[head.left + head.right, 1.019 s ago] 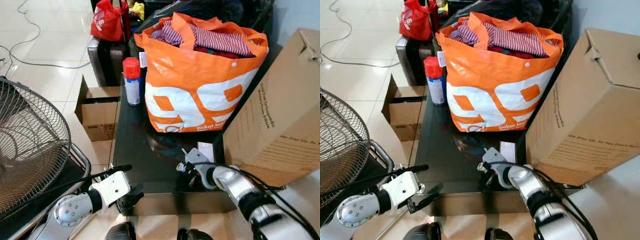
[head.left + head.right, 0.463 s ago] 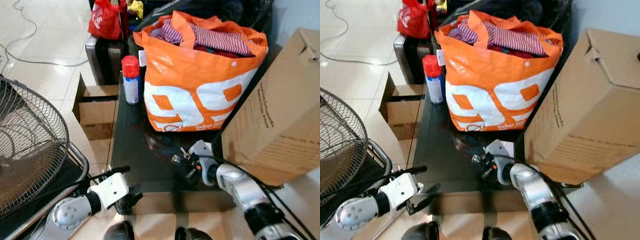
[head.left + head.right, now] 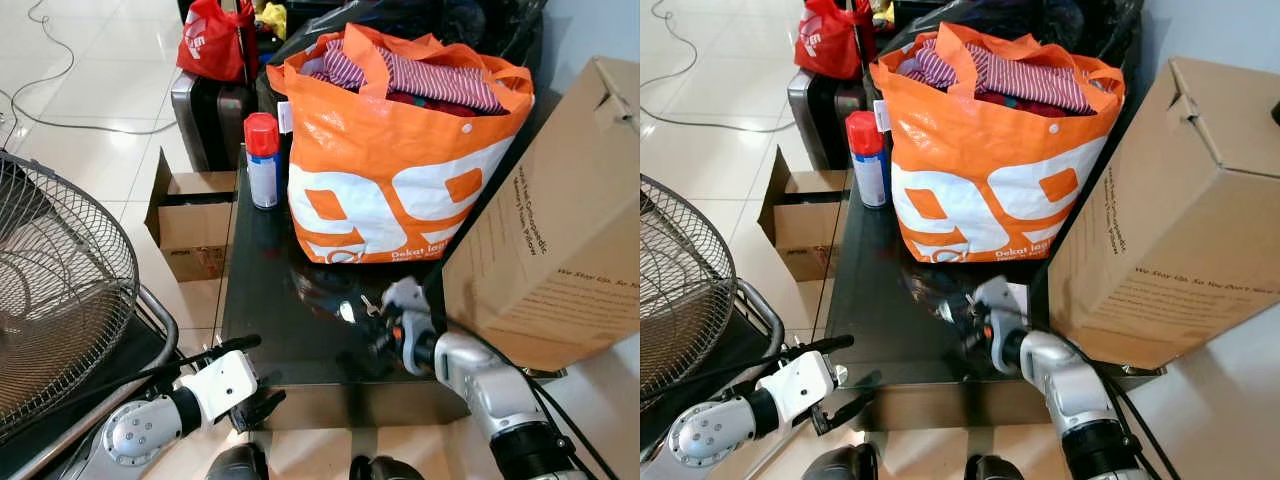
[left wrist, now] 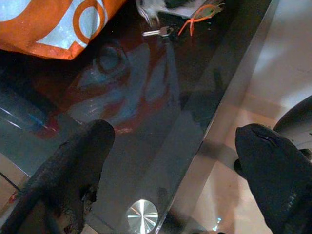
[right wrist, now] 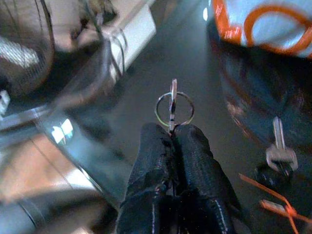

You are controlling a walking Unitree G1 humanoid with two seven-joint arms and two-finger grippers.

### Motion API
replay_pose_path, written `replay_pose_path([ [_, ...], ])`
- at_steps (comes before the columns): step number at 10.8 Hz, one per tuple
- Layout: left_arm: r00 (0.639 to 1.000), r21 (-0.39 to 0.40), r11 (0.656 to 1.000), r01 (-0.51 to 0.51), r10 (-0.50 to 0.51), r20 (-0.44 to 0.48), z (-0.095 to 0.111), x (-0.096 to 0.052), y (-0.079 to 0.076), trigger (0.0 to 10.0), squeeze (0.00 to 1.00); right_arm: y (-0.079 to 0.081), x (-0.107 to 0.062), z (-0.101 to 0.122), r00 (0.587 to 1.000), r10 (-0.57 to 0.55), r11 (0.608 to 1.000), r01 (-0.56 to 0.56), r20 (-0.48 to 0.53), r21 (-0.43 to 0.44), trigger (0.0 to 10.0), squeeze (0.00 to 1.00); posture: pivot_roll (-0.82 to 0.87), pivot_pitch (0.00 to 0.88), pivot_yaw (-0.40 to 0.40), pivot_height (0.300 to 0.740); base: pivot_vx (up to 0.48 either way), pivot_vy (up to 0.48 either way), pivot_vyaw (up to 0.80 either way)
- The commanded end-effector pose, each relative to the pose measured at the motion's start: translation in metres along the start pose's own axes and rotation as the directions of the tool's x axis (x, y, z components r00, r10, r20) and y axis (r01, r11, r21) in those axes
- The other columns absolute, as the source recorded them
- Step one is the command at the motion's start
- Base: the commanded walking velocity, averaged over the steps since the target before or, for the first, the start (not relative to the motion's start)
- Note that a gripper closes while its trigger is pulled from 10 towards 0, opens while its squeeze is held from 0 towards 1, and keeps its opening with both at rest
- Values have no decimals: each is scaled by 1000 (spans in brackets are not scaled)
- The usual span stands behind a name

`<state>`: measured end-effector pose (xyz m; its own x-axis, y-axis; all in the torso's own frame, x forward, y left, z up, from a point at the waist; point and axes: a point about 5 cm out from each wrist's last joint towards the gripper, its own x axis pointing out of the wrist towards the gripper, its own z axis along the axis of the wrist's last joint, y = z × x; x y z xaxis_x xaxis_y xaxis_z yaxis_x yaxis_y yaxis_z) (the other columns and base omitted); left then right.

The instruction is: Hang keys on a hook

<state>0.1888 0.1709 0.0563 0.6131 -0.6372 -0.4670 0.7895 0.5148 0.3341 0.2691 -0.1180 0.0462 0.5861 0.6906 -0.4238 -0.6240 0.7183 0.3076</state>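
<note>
Right end effector (image 5: 171, 132) is pinched closed on the keys (image 5: 174, 108) over the dark table (image 3: 270, 300), near the orange bag (image 3: 400, 160). Left end effector (image 4: 170, 161) hangs spread wide at the table's near edge.

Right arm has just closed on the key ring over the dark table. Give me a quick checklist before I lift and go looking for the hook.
1. Grip: right end effector is shut on the key ring, which sticks out past the fingertips. Ok.
2. All keys on the ring: another key lies on the table with an orange tag; link to the ring unclear. Cannot tell.
3. Lift path: orange bag and cardboard box stand close beside the right arm. Not ok.
4. Left end effector: open, at the table's near edge, apart from the keys. Ok.
5. Hook located: cannot tell.
</note>
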Motion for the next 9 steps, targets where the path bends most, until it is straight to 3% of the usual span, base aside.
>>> replay_pose_path([
  [1, 1000, -1, 1000, -13, 13, 2, -1, -2, -1, 10000, 0, -4, -5, 1, 999, -18, 998, 16, 31, 62, 0, 0, 51, 92, -48, 740, 0, 0, 0],
  [4, 999, -34, 999, -42, 43, 27, -1, -3, -3, 10000, 0, 8, -7, 6, 997, 42, 989, -51, 70, 136, 0, 0, 50, 86, -48, 740, 0, 0, 0],
  [5, 996, -20, 999, -48, 49, 77, 35, 6, 11, 10000, 0, 13, -9, 12, 990, 85, 975, -106, 116, 194, 0, 0, 49, 82, -47, 740, 0, 0, 0],
  [7, 995, -39, 998, -52, 55, 83, 35, 13, 13, 10000, 0, 20, -15, 28, 958, 164, 924, -233, 235, 304, 0, 0, 47, 77, -47, 740, 0, 0, 0],
  [9, 990, -123, 989, -81, 94, 103, 29, 17, 13, 10000, 0, 27, -29, 47, 902, 240, 872, -363, 360, 328, 0, 0, 39, 52, -48, 740, 0, 0, 0],
])
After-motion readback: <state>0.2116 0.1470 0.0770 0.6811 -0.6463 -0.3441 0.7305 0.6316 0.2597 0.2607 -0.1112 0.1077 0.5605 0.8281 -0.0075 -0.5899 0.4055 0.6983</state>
